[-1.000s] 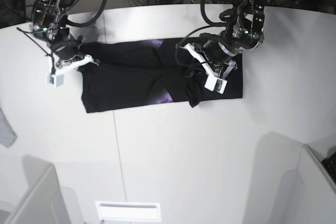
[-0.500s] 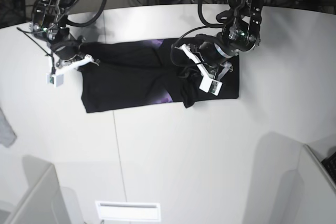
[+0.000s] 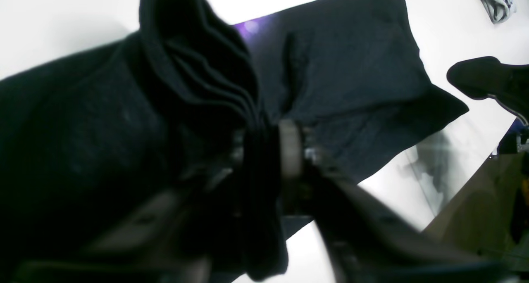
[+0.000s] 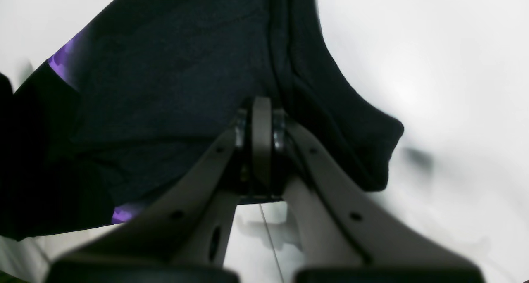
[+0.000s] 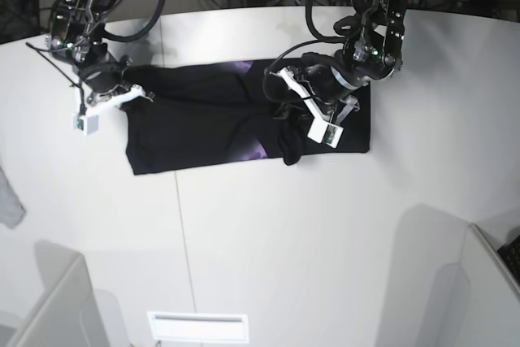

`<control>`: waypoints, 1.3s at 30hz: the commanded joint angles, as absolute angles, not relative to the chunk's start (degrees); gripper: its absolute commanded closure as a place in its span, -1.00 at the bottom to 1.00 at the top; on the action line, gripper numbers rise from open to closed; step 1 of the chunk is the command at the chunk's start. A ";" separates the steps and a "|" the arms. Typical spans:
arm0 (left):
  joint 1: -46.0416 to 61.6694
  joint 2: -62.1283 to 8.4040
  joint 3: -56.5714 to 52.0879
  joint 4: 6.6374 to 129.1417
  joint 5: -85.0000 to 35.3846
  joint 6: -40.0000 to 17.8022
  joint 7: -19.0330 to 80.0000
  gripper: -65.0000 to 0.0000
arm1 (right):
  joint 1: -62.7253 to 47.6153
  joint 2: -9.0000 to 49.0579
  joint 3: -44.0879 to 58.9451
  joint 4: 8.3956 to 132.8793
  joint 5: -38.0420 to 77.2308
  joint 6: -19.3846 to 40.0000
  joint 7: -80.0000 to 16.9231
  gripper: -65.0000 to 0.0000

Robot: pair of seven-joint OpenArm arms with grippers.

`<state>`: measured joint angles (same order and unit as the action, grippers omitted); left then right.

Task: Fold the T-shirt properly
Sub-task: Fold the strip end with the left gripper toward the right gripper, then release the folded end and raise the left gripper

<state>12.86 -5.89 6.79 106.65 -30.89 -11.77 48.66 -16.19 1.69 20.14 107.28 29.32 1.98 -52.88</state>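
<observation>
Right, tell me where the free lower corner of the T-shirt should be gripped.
Grip the T-shirt at its flat near-left corner, coming in low from the open table side. That hem lies single and unbunched, clear of the right gripper and left gripper, both clamped on gathered cloth.

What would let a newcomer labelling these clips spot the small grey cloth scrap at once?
Start at the white table and find the black T-shirt across its far half. From there go to the table's left edge in the base view: the grey cloth scrap lies alone, pale, tiny and partly cut off, unlike the big dark shirt.
</observation>
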 commanded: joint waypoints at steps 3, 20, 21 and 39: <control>12.35 -5.93 8.84 107.47 -31.78 -11.91 47.52 0.11 | -15.60 2.07 20.26 108.18 29.76 2.07 -51.91 1.00; 19.12 -9.36 1.63 112.57 -31.78 -12.00 47.16 0.51 | -12.62 2.24 20.26 108.18 29.76 2.07 -52.09 1.00; 20.09 -9.36 -1.71 112.22 -31.78 -12.09 47.16 0.81 | -12.09 2.24 20.26 108.18 29.76 2.15 -52.18 1.00; 25.01 -10.68 -40.40 100.44 -31.34 -28.97 41.54 1.00 | 0.04 5.67 25.71 89.54 30.55 10.15 -60.18 -0.42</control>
